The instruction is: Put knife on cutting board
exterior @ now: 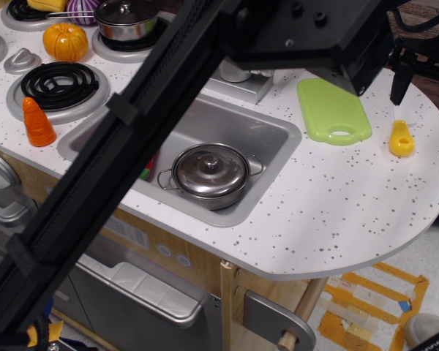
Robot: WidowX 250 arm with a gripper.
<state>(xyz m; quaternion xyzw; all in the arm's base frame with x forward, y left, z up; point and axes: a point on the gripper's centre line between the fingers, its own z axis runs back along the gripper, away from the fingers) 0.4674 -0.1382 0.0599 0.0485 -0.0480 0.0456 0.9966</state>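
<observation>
We take the sunken grey metal sink (267, 139) in the white speckled desk (336, 212) as our landmark. Just to its left we see a small orange cone-shaped toy carrot (38, 123) standing upright beside a black coiled burner ring (59, 81), and behind that ring an orange toy pumpkin (65, 42). Behind the sink's left end a shiny lidded steel pot (126, 18) sits on another burner. Inside the sink, toward its front, rests a second round steel pot with a knobbed lid and two side handles (211, 174). A broad black robot arm (132, 139) crosses diagonally in front of the sink's left part. To the right of the sink lies the flat lime-green plastic cutting board (332, 111), its oval handle hole at the near end. Farther right of the sink, just past the board and apart from it, lies the small yellow plastic toy knife (402, 139) on the desk, bulbous end nearest us. Above the knife hangs the dark end effector (424, 77); we cannot tell whether its fingers are spread or pressed together, and it holds nothing we can see.
</observation>
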